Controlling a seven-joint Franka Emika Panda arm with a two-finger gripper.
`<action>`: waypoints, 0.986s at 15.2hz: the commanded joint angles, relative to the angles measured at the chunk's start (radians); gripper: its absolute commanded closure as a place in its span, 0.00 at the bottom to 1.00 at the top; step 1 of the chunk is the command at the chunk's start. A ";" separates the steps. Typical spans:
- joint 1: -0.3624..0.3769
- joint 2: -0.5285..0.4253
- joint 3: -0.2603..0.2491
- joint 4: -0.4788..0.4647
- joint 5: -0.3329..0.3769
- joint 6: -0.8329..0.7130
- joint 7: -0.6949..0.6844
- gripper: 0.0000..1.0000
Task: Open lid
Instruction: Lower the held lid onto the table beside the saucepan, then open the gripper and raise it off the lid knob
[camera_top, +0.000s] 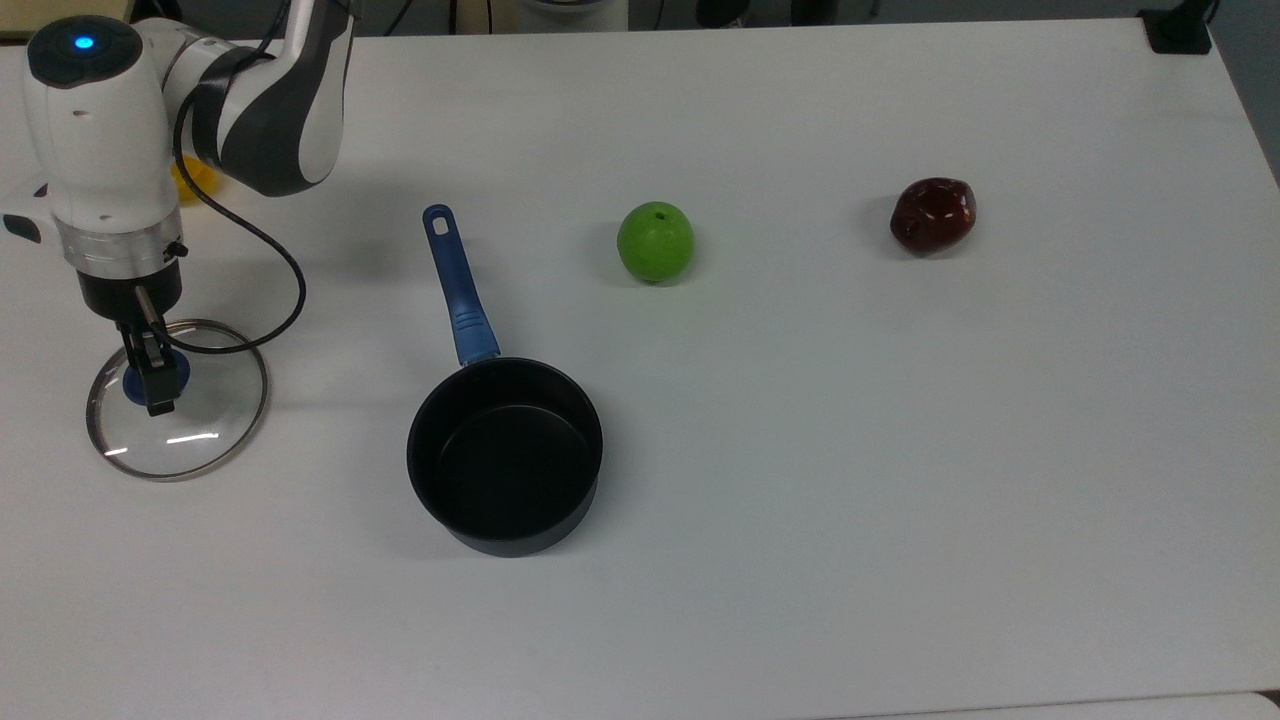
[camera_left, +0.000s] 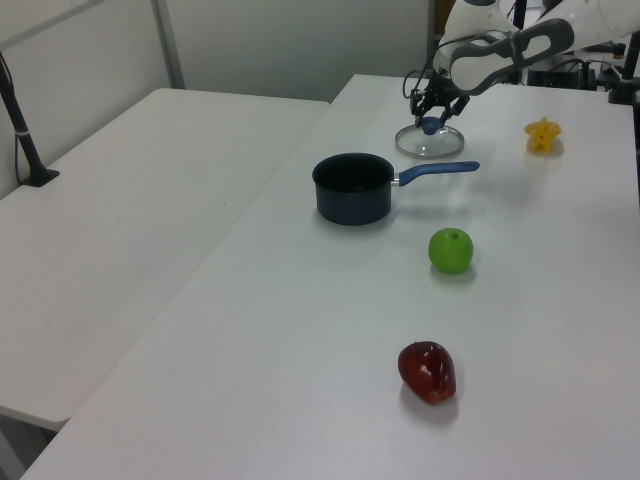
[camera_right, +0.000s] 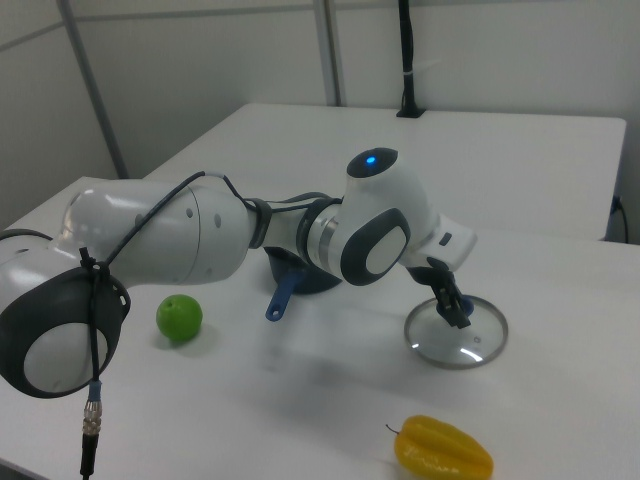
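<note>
The lid (camera_top: 200, 430), clear glass with a metal rim and a blue knob (camera_top: 135, 390), lies flat at table level at the top view's far left, well apart from the saucepan. My gripper (camera_top: 154, 380) points down at a slant with its fingers around the knob. In the left view the lid (camera_left: 440, 148) sits beyond the pan's handle under the gripper (camera_left: 431, 118). The right view has the gripper (camera_right: 453, 308) over the lid (camera_right: 470, 345). The black saucepan (camera_top: 505, 455) stands uncovered, its blue handle (camera_top: 455, 290) pointing to the top view's top.
A green apple (camera_top: 655, 241) lies right of the handle in the top view, and a dark red apple (camera_top: 932, 215) farther right. A yellow fruit (camera_left: 542, 133) sits behind the arm. A cable (camera_top: 270, 270) loops off the wrist.
</note>
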 joint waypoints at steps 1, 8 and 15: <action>0.004 -0.024 -0.006 -0.057 0.016 0.031 -0.017 0.36; 0.003 -0.116 -0.006 -0.059 0.016 0.007 -0.017 0.00; 0.111 -0.367 0.002 -0.073 0.014 -0.431 -0.111 0.00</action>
